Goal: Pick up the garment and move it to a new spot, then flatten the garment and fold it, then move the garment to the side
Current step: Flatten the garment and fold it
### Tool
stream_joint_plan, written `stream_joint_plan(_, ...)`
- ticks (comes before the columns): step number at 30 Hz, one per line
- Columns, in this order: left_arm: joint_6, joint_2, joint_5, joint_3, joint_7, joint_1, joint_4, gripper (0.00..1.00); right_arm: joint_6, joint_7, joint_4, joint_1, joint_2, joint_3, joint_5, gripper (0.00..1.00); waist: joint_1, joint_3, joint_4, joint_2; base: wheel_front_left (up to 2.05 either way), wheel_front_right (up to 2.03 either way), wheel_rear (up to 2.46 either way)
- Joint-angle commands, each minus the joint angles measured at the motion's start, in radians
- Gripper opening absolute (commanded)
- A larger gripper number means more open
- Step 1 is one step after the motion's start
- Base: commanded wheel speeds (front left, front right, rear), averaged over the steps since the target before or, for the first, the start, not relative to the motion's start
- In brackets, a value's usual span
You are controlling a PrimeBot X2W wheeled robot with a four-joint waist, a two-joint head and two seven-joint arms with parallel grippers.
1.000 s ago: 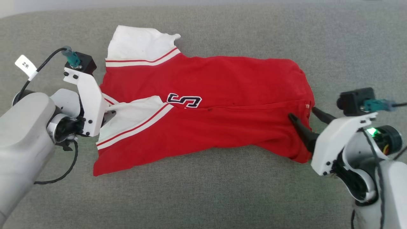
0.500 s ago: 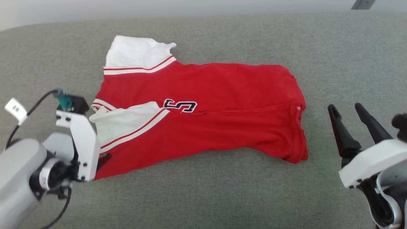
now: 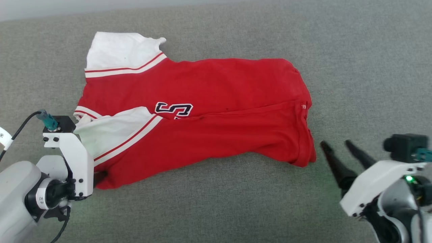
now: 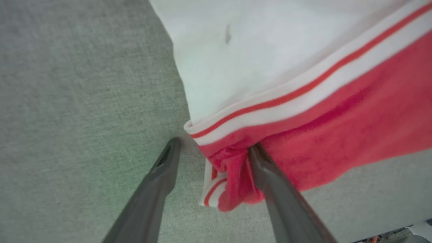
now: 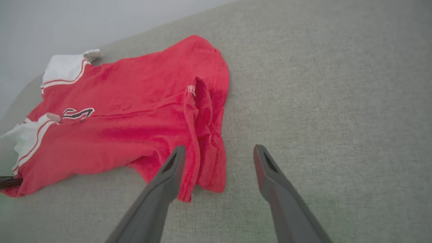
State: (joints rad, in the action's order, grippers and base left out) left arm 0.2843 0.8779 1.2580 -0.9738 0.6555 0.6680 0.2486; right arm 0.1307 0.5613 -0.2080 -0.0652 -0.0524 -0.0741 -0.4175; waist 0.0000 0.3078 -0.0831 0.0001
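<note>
Garment (image 3: 202, 111), a soft red fabric shirt with white sleeve ends and thin white stripe trim, lying across the middle of the grey woven fabric surface (image 3: 354, 67), near long edge turned over the body so that one white sleeve rests on the red beside a dark numeral. Looks like the folding step, with one lengthwise fold laid and the move to the side not yet begun. Probably calls next for a grasp at each end of the near edge, both ends lifted together so the cloth does not drag or unfold. Left pincer (image 4: 214, 143) spread wide and empty, low at the bunched corner under the white sleeve, one finger against the red cloth and the other on bare grey; needs only to close there, taking every layer. Left forearm low at the near left, wrist turned inward toward that corner. Right pincer (image 3: 334, 143) likewise wide apart and empty, just beside the hem corner without touching it, fingers angled up and inward; needs a short reach first.
</note>
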Motion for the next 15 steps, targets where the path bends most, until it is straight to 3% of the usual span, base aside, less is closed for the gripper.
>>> stream_joint_plan(1, -0.015, -0.053, 0.003, -0.025, -0.012, -0.028, 0.034, 0.00, 0.000, 0.030, 0.014, -0.018, 0.001, 0.009, -0.013, 1.00, 0.0000, 0.008, -0.002, -0.0001, 0.00, 0.00, 0.00)
stream_joint_plan(8, -0.046, -0.098, -0.012, -0.035, -0.003, 0.015, 0.066, 0.00, 0.000, 0.156, 0.112, -0.112, -0.013, 0.039, -0.008, 1.00, 0.0000, 0.029, 0.025, -0.0001, 0.00, 0.00, 0.00)
stream_joint_plan(15, -0.069, -0.143, -0.030, -0.047, 0.003, 0.054, 0.075, 0.00, 0.000, 0.263, 0.257, -0.197, -0.045, 0.071, 0.069, 1.00, 0.0000, 0.052, 0.066, -0.0001, 0.00, 0.00, 0.00)
